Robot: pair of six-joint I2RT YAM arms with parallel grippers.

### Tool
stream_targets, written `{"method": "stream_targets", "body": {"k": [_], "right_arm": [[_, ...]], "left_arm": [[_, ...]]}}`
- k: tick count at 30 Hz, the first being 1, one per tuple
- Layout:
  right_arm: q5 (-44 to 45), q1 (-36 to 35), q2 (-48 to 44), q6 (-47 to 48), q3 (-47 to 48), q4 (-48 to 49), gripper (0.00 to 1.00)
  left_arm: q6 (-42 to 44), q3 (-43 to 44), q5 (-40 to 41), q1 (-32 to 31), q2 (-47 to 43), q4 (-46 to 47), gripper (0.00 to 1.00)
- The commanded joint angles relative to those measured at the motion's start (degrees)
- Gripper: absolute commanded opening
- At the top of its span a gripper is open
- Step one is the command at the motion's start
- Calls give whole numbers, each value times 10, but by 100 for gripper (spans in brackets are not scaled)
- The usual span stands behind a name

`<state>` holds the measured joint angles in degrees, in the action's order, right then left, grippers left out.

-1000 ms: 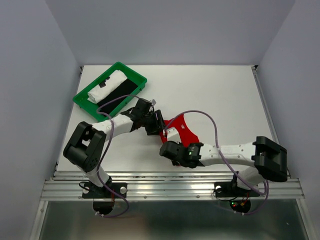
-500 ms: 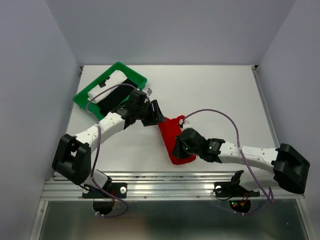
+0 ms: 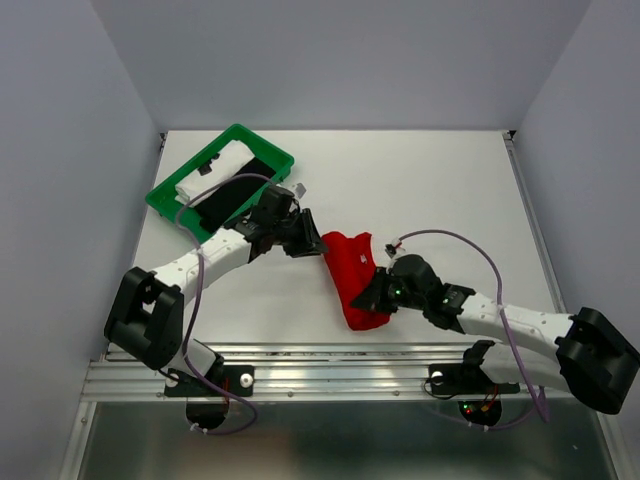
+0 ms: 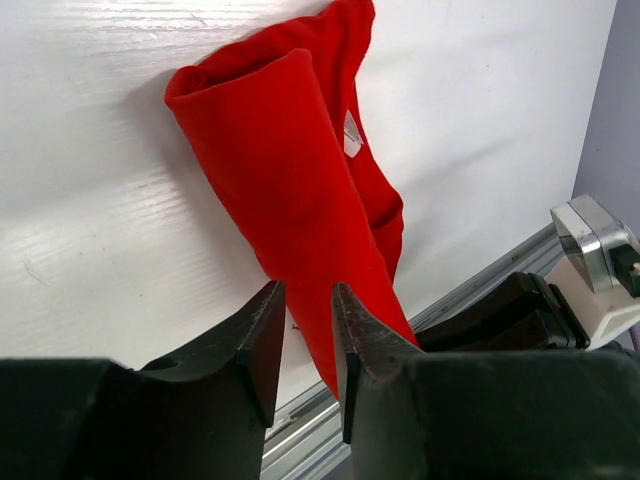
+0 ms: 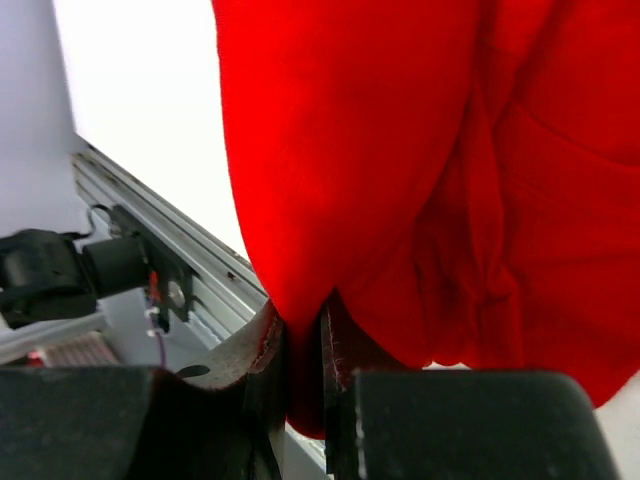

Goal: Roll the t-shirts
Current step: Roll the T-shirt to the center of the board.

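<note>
Red garment: bright red cloth t-shirt (image 3: 352,282) lies on the white table (image 3: 430,180) as a long loose roll between the two arms; one end points toward the far left, the other toward the metal rail (image 3: 350,375) at the near edge; one end of the roll is open in the left wrist view (image 4: 290,170).
Left hand: left hand (image 3: 308,243) sits just beside the far end of the roll; fingers stand a narrow gap apart (image 4: 308,300), nothing seen pinched; contact with the cloth cannot be told.
Right hand: right hand (image 3: 372,298) is at the near end of the roll; fingers pressed together on a fold of red cloth (image 5: 305,340); cloth fills most of that wrist view.
Tray: green plastic tray (image 3: 265,143) stands at the far left of the table, set at an angle, well apart from the red roll.
Tray contents: white rolled t-shirt (image 3: 213,168) along the far side; black t-shirt (image 3: 245,180) beside it, touching.
</note>
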<state>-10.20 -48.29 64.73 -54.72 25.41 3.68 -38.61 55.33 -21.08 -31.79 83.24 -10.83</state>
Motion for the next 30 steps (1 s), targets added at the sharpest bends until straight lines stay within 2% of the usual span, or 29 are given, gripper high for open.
{"method": "stream_targets", "body": {"k": [1, 10, 21, 28, 30], "right_arm": [[-54, 25, -24, -50, -32, 55, 1], [-131, 65, -13, -100, -106, 149, 1], [-197, 113, -1, -113, -134, 195, 1], [-232, 156, 0, -116, -135, 193, 1], [-236, 161, -1, -117, -138, 192, 4]], "left_arm": [[6, 1, -19, -13, 10, 35, 34], [6, 54, -26, -56, 77, 42, 18], [12, 111, -34, -72, 142, 49, 14], [14, 148, -42, -85, 179, 48, 13], [16, 155, -43, -86, 187, 48, 13]]}}
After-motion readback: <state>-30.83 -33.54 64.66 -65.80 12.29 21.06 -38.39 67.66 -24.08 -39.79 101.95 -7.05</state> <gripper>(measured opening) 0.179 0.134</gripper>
